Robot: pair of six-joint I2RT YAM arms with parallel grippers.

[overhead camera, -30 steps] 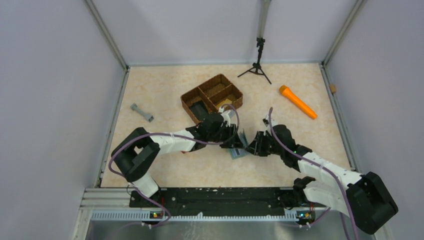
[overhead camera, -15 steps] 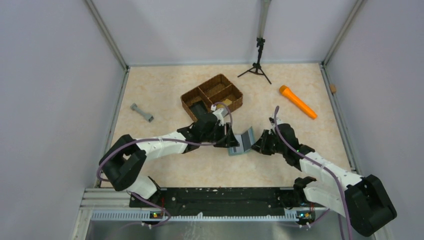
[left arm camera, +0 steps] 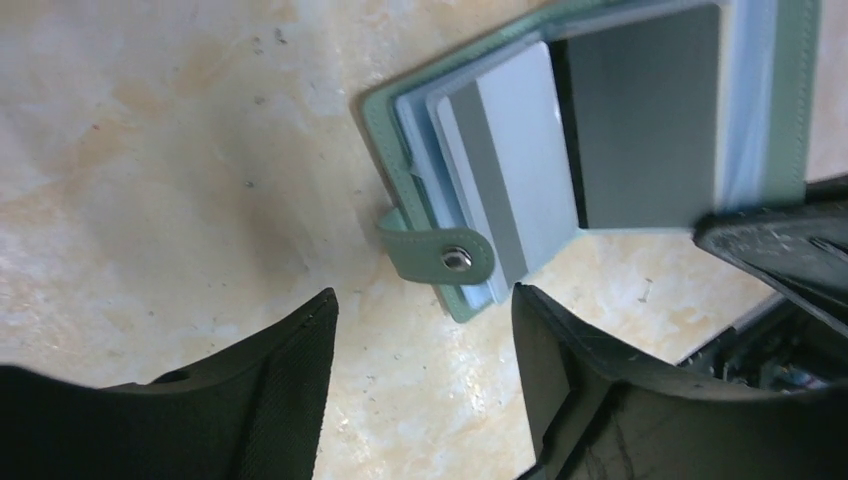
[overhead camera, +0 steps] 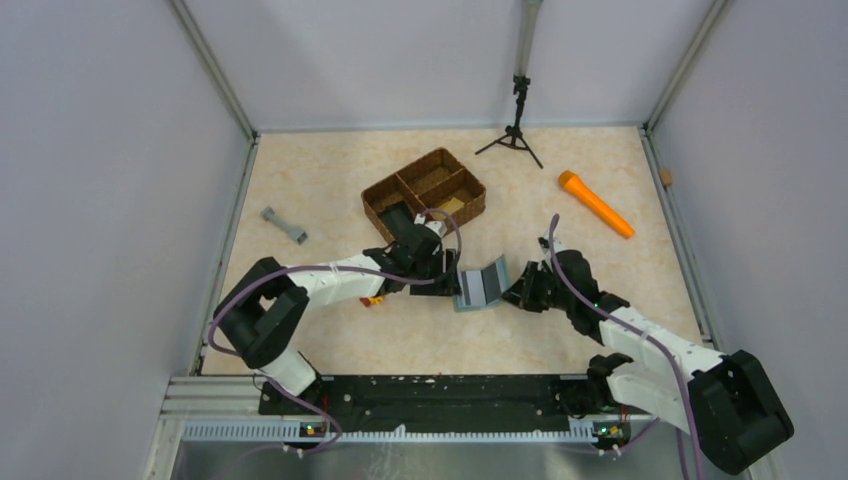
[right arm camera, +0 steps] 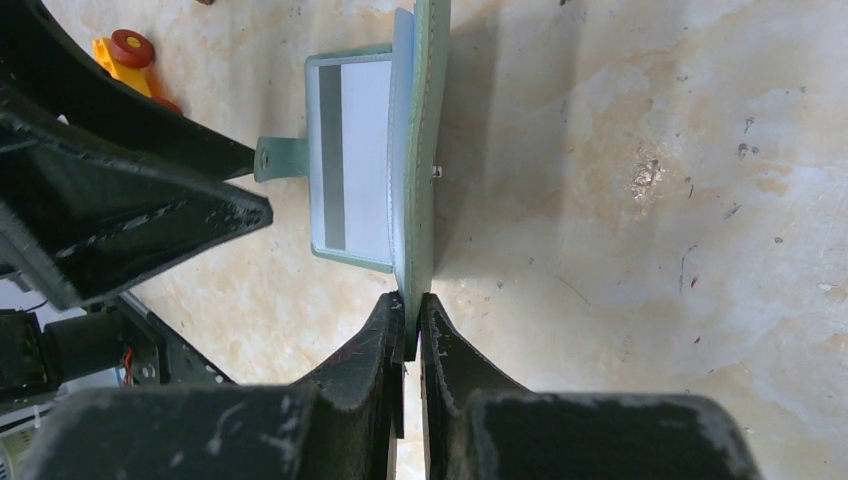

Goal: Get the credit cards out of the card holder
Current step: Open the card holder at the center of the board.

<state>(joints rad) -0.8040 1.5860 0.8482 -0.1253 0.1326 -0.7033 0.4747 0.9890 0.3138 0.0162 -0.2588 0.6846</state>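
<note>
I have the card holder (overhead camera: 480,287) lying open on the table (overhead camera: 330,180) between my two arms, just in front of the brown woven basket (overhead camera: 400,173). One half lies flat. The other half stands up, and my right gripper (right arm camera: 411,318) is pinched tight on the lower edge of that raised grey-green cover. The credit cards (left arm camera: 505,170) are still inside: a pale silvery one with a darker stripe sits in the pale blue pockets of the flat half, and a dark grey one shows in the other half. My left gripper (left arm camera: 422,300) hangs with its fingers spread wide just beside the holder's snap tab (left arm camera: 440,258), holding nothing. In the basket, a black block (overhead camera: 397,217) fills the near-left compartment and a flat yellowish piece (overhead camera: 452,204) lies in the right one.
</note>
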